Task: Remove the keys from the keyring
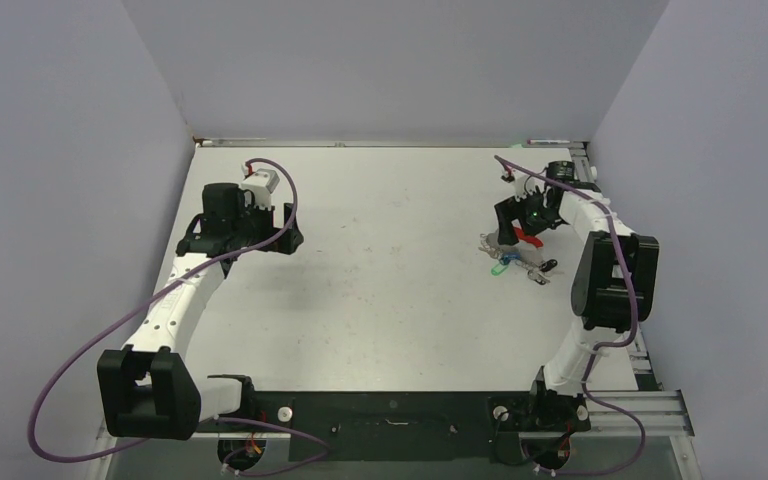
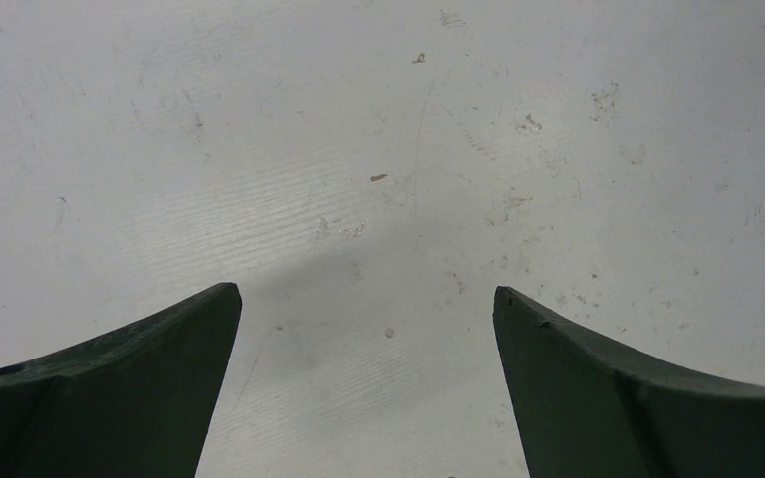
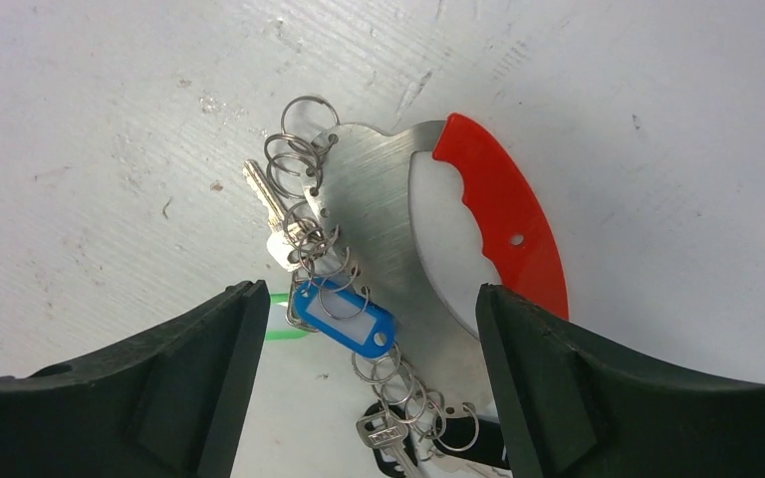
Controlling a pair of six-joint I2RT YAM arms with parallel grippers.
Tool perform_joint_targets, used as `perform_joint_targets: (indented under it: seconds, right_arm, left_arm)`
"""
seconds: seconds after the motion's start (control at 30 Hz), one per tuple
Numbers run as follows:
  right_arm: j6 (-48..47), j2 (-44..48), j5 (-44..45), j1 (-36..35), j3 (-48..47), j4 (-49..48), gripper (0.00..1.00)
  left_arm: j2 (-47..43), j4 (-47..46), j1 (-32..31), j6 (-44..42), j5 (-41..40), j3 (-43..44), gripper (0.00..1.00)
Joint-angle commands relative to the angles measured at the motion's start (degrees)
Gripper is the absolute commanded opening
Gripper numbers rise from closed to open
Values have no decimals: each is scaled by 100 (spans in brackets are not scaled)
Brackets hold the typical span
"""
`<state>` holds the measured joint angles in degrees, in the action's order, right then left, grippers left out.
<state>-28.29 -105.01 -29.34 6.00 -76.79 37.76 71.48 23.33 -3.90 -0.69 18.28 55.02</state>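
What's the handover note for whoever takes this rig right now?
Left gripper: open, over the table, away from the job.
Right gripper: open, jaws either side of the keyring and blue tag; nothing gripped.
The keyring lies flat at the table's right, keys hung on small rings along its metal edge.
Done: no key seen off.
Left: hold the keyring, take off every key.

Keyring (image 3: 398, 219) red and brushed grey; keys (image 3: 271, 214) silvery; tag (image 3: 344, 321) blue.

a robotics lab test cell: two white robot arms (image 1: 175, 305) are mounted in front of a scuffed white worktop (image 1: 390, 300) boxed in by plain pale panel walls (image 1: 60, 150). purple cables (image 1: 70, 370) loop off them, and aluminium rails (image 1: 655, 403) edge the right side.
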Motion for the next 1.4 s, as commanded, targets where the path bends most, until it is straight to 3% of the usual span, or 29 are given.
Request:
perform_joint_targets:
  seconds: [0.0,0.23,0.37,0.6,0.7,0.9,1.1,1.23,1.37]
  right_arm:
    - [-604,-248,-184,-2,-244,327,78]
    - [-1670,-507,-348,-26,-338,1225,77]
    - [-1767,-556,15,-87,-87,852,81]
    - [-1897,-562,739,-345,441,20,78]
    - [-2029,-604,702,-464,477,101,71]
    - [-2138,-358,472,-914,618,204,45]
    - [-1980,289,413,-1585,661,-55,30]
    - [-1760,600,417,-2045,629,-273,8]
    - [-1526,745,339,-2381,447,-353,5]
  left_arm:
    - [-39,-115,39,-28,145,244,96]
    - [-22,-114,39,-37,209,281,96]
    - [11,-129,39,-28,307,313,96]
    - [13,-144,39,-27,345,340,96]
    - [6,-161,39,-10,397,348,96]
    - [33,-167,38,0,526,407,96]
    - [251,-107,39,290,981,670,96]
    - [559,-107,39,567,1430,851,96]
    - [837,-286,31,890,1775,900,96]
